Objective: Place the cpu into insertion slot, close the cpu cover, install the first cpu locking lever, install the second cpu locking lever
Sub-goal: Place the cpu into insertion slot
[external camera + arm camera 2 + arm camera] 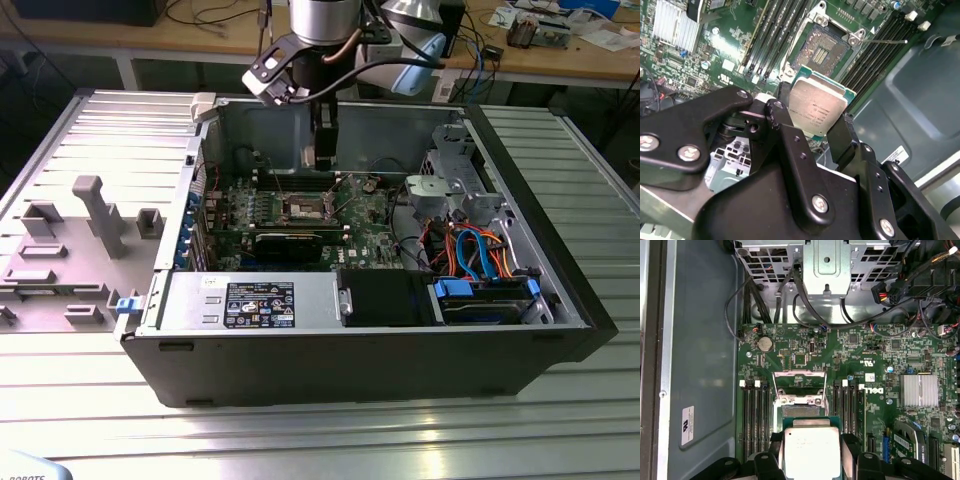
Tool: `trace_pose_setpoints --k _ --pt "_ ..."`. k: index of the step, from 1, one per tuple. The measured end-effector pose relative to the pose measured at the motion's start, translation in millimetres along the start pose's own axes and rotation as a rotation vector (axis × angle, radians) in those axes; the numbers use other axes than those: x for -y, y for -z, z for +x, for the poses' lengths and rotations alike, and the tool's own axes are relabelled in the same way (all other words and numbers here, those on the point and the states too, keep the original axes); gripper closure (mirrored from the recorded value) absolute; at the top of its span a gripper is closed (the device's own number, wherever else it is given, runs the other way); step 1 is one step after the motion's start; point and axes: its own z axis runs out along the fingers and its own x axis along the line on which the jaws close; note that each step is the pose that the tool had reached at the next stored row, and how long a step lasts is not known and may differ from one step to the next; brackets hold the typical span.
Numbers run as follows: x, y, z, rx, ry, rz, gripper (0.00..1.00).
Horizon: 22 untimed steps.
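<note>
Cpu point(818, 107) clamped by opposite edges between gripper point(812, 122) fingers, tilted, hanging above green board point(720, 47) just short of bare insertion slot point(826, 48) straight ahead beyond fingertips.

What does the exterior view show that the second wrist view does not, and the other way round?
From the exterior view: the whole open computer case, the blue cables and the grey tray at the exterior view's left. From the second wrist view: the cpu clamped in the gripper. In both: the green motherboard and the insertion slot.
</note>
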Motion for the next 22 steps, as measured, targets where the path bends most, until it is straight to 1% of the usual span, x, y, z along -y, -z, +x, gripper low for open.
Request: trace_pose_setpoints --k 2,3,6,8,10,11,14,17,21,22 --pt "0.2 -3.3 -0.1 0.0006 0.000 -0.0009 0.46" --pt "0.5 -6.2 0.0 0.0006 0.000 -0.0013 0.46" --pt "0.8 -12.2 0.5 0.0010 -0.003 -0.0014 0.46" --pt "1.0 -16.1 1.1 0.0019 -0.021 -0.0019 0.46" --pt "1.2 -19.3 2.6 0.0023 -0.028 -0.0021 0.46" --pt "1.3 -22.8 2.9 0.0025 -0.030 -0.0021 0.46" --pt "1.7 -28.2 2.9 0.0024 -0.031 -0.0022 0.46" --pt "2.2 -35.6 2.9 0.0024 -0.032 -0.0023 0.46" --pt "2.6 -41.3 2.8 0.0026 -0.034 -0.0022 0.46" --pt "2.9 -44.4 2.8 0.0026 -0.035 -0.0023 0.46"
